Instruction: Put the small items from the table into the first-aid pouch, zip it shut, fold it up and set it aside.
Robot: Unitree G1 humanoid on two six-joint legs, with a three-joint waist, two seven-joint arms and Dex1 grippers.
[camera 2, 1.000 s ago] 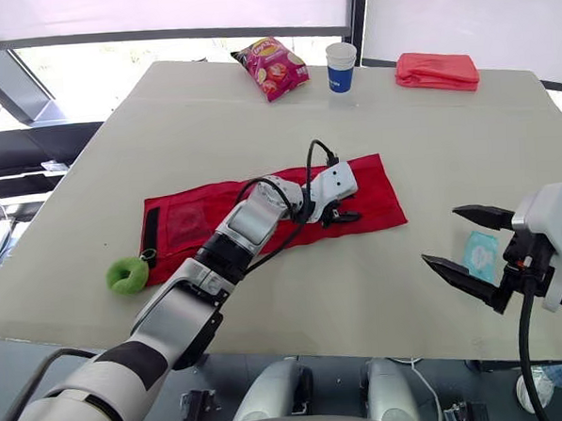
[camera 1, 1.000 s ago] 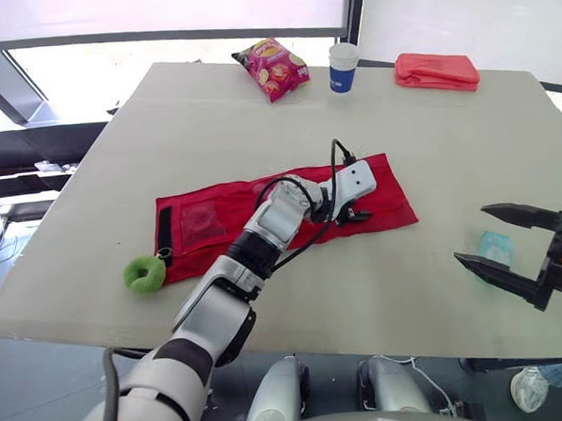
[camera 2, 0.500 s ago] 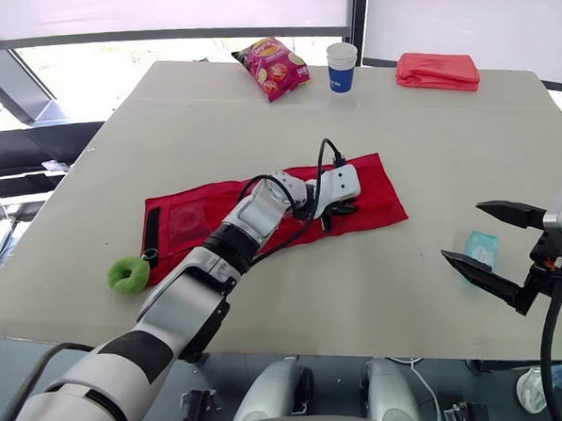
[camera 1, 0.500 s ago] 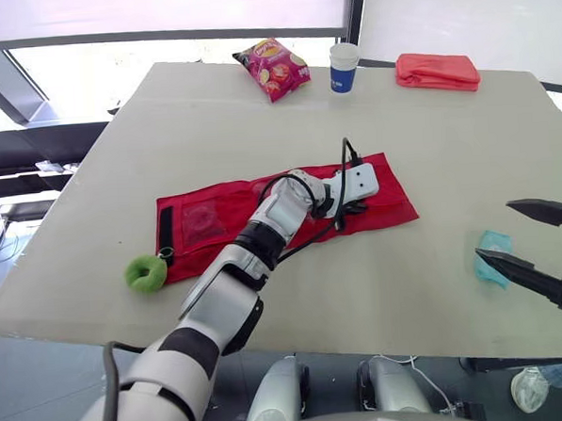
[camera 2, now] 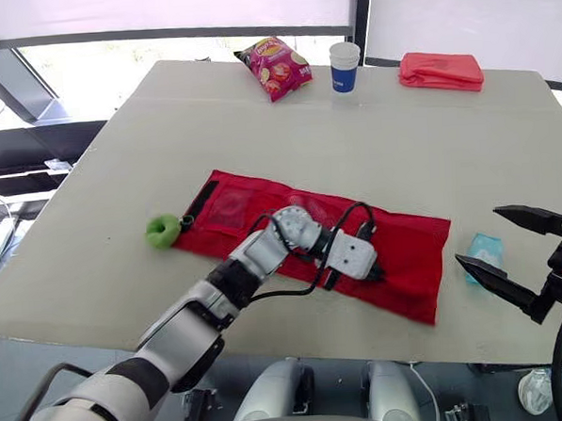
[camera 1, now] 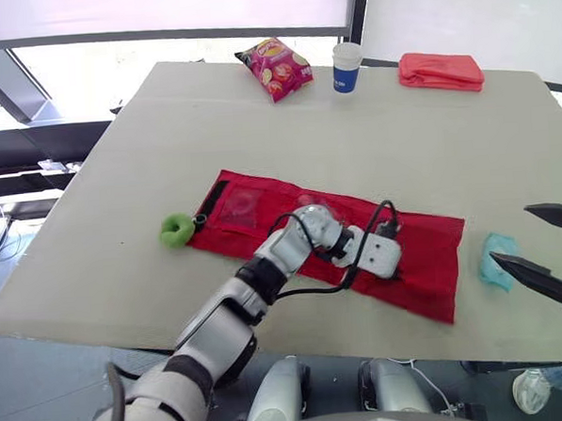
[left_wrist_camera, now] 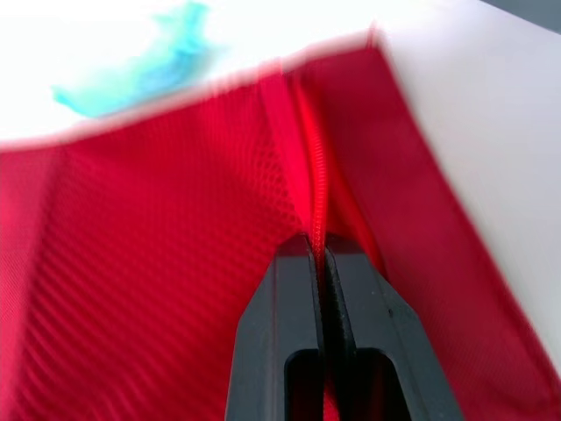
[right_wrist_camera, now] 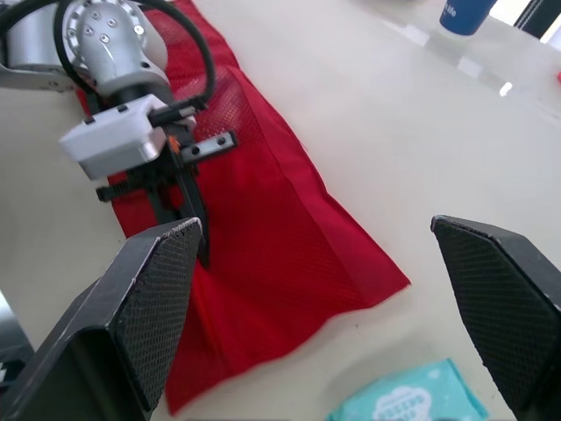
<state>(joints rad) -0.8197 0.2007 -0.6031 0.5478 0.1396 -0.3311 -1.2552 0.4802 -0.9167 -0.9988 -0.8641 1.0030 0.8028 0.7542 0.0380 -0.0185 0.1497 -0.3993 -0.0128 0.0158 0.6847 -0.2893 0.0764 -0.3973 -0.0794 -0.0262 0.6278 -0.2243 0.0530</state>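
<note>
Left eye view, left to right. Green ring (camera 1: 176, 230) lies on the surface (camera 1: 164, 141), touching the pouch's 10 o'clock end. Chips bag (camera 1: 274, 67) sits at the far edge, 1 o'clock from the ring. Red pouch (camera 1: 429, 255) lies flat and unfolded mid-surface, its long axis running 10 to 4 o'clock. Blue-and-white cup (camera 1: 347, 67) stands upright just beside the chips, on their 3 o'clock side. Left gripper (left_wrist_camera: 318, 250) is down on the pouch past its middle, toward the 4 o'clock end. In the left wrist view its fingers (left_wrist_camera: 289, 298) are pressed together, pinching the zipper (left_wrist_camera: 317, 189). Folded red bundle (camera 1: 441, 71) lies at the far edge, 3 o'clock of the cup. Teal packet (camera 1: 496, 260) lies on the bare surface, at 3 o'clock from the pouch's end, close but apart. Right gripper (camera 1: 510, 234) hangs just beside the packet at its 3 o'clock, fingers (right_wrist_camera: 145, 298) spread wide, holding nothing.
</note>
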